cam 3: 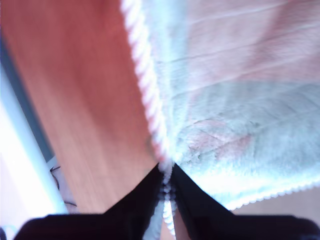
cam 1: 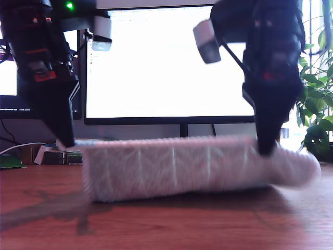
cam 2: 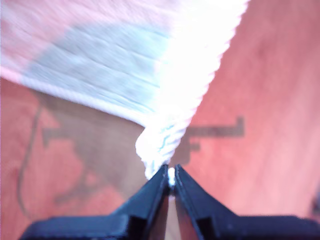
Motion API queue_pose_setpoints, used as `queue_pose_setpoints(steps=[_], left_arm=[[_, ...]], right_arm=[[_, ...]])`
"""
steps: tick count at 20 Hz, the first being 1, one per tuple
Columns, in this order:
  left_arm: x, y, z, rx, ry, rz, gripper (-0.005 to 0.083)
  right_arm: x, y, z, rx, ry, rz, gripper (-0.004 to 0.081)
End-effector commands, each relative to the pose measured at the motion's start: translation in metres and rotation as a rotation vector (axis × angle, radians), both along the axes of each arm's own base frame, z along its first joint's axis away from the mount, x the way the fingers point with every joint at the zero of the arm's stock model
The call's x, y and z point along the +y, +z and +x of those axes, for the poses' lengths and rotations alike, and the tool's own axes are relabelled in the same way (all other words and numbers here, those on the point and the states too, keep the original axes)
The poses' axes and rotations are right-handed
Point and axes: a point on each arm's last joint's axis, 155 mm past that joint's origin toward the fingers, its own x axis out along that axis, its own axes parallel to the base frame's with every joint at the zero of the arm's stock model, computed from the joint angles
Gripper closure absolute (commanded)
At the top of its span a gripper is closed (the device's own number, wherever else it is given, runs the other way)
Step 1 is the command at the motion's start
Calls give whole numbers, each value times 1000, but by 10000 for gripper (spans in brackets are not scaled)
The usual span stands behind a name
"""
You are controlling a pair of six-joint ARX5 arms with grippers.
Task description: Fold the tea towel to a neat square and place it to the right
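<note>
The tea towel (cam 1: 171, 169) is a fluffy pale pink-white cloth with mint patches and a corded hem, stretched as a long band across the wooden table (cam 1: 166, 226). My second gripper (cam 1: 65, 145) is shut on its corner at the exterior view's left, where the hem enters the jaws (cam 3: 166, 172). My first gripper (cam 1: 265, 152) is shut on the corner towards the exterior view's right, pinching the corded hem (cam 2: 171, 175). Both held corners are raised off the table while the towel's (cam 2: 110, 55) lower edge rests on the wood. Its end at the exterior view's right is blurred.
A large lit monitor (cam 1: 166, 62) stands behind the towel. Small boxes and a cable (cam 1: 57, 155) lie under it at the exterior view's left. A leafy plant (cam 1: 317, 104) stands at the exterior view's right edge. Bare wood lies in front of the towel.
</note>
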Motion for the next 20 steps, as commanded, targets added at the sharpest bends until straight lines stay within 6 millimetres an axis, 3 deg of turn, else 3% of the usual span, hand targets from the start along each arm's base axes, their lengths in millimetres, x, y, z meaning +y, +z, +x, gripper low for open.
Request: queue_pose_setpoints(steps=[1,6,11,15,20], left_arm=[[11,-13,-15,50,-13,66,797],[20,-19,-43,142,-16,128,797],[29,-43,-72,220,-25,175,797],[23,-50,-81,238,-47,157,797],[11,-49,-84,254,-46,102,797]], right_arm=[[-2,-12,-16,24,31,-21,783],[0,-32,-33,41,77,-34,783],[-5,-36,-47,83,84,-56,783],[4,-34,-67,156,106,-20,783],[1,-40,-84,189,144,-49,783]])
